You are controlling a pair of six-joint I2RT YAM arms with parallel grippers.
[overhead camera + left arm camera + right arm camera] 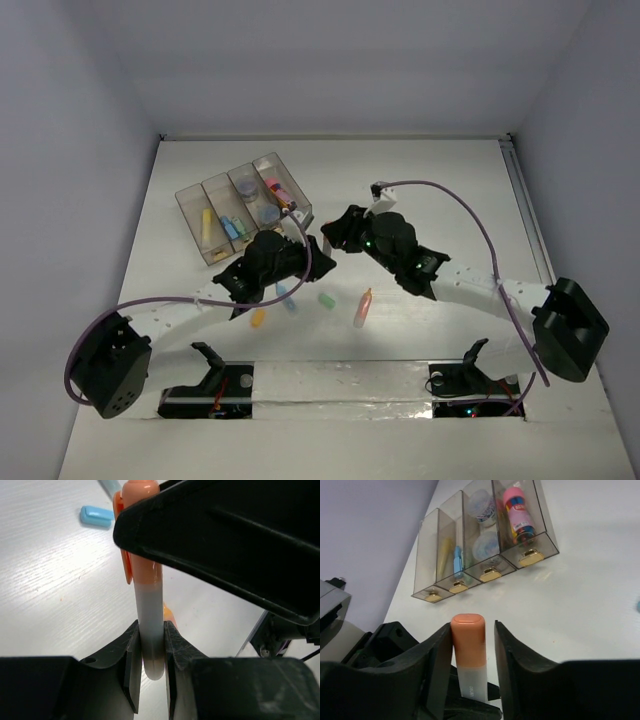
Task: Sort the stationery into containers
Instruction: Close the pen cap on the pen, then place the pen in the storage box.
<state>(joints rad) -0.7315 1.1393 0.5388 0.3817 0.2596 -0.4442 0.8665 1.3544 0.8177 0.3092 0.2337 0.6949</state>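
Left fingers (131,665) are closed tight on the translucent grey barrel of an orange-capped pen (149,600), gripping near its lower end. The cap end sticks out past the fingertips.

Right fingers (432,670) straddle the orange cap of the same pen from the opposite side. One finger is against the cap and there is a visible gap at the other, so they are parted, not clamping.

The two arms meet over the middle of the white worktop (430,190), just beside the clear smoky-plastic four-compartment tray (427,545) (gold knobs on its near end in the right wrist view).

Tray contents, right wrist view:
- One end compartment holds a pink marker (514,502).
- The next holds two round grey pots (485,545).
- The next holds light-blue pieces (456,562).
- The last end compartment holds a yellow pen.

Loose on the worktop, between the arms' bases and the fingers in the top view, all apart from one another:
- a short yellow-orange piece (258,318)
- a blue pen (287,297)
- a small green block (326,298)
- an orange-pink pen (362,307)

The left wrist view also shows a light-blue rounded block (96,516) lying flat beyond the held pen.
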